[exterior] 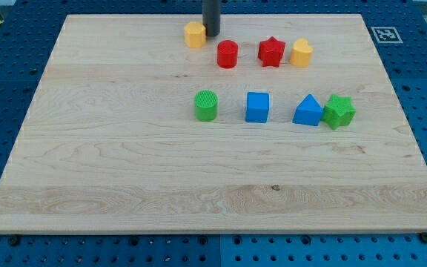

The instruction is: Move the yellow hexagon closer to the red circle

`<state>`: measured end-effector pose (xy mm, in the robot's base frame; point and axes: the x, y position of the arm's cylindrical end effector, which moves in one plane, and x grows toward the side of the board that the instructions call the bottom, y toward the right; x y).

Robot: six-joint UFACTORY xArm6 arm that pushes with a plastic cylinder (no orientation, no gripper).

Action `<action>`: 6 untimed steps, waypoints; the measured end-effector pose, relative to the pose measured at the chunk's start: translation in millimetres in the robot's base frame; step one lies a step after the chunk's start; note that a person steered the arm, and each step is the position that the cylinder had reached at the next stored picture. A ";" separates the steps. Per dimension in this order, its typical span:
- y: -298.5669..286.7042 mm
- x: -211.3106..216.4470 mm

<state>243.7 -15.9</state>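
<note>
Eight small plastic blocks on wooden board [124, 170].
Yellow: two, yellow hexagon [194, 34], yellow heart-like block [301, 53].
Red: two, red circle [227, 54], red star [271, 52].
Green: two, green cylinder [206, 105], green star [339, 111].
Blue: two, blue cube [257, 107], blue triangle [308, 111].
One dark rod [211, 15].

we find the scene bright and evenly lit, light seemingly from overhead. the worktop [124, 163] shows no glare, its wood grain crisp to every edge. shadows are short and soft, hugging the base of the green cylinder [207, 105] and blue cube [257, 107]. focus is sharp throughout; straight edges show no bending.
</note>
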 end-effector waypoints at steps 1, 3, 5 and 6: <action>-19.4 -0.2; -45.0 -14.5; -67.5 -6.6; -67.2 -0.9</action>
<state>242.8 -83.1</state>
